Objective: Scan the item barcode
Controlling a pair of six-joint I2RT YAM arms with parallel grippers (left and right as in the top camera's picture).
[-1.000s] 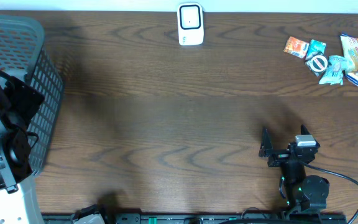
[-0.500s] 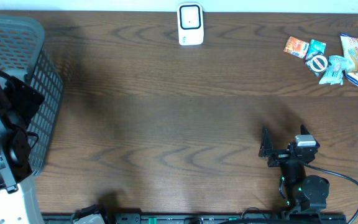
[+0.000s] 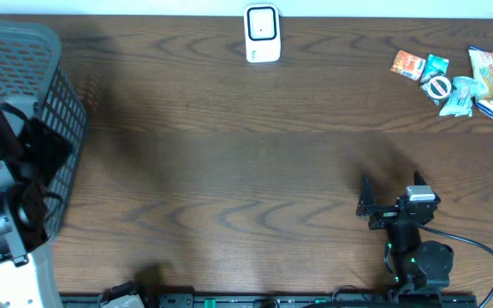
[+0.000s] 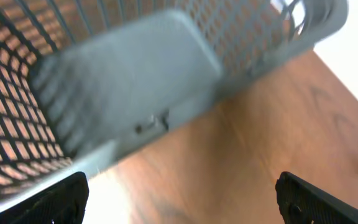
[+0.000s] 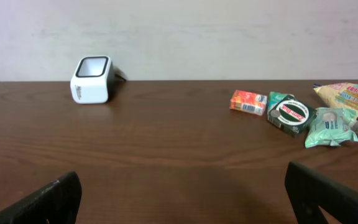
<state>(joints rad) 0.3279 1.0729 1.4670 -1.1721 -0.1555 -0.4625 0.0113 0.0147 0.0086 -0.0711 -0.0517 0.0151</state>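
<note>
The dark wood-grain desk (image 3: 246, 171) carried a white barcode scanner (image 3: 263, 34) at the middle of its far edge. A grey mesh basket (image 3: 32, 68) stood at the left end. A cluster of snack packets (image 3: 456, 81) lay in the far right corner.

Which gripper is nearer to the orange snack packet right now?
Right. The right gripper is low on the table's right side, the orange packet ahead of it near the far edge; the left gripper is across the table, at the grey basket.

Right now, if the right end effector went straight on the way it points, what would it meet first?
Nothing close: bare table ahead, passing between the scanner and the snack packets; depth is uncertain.
</note>
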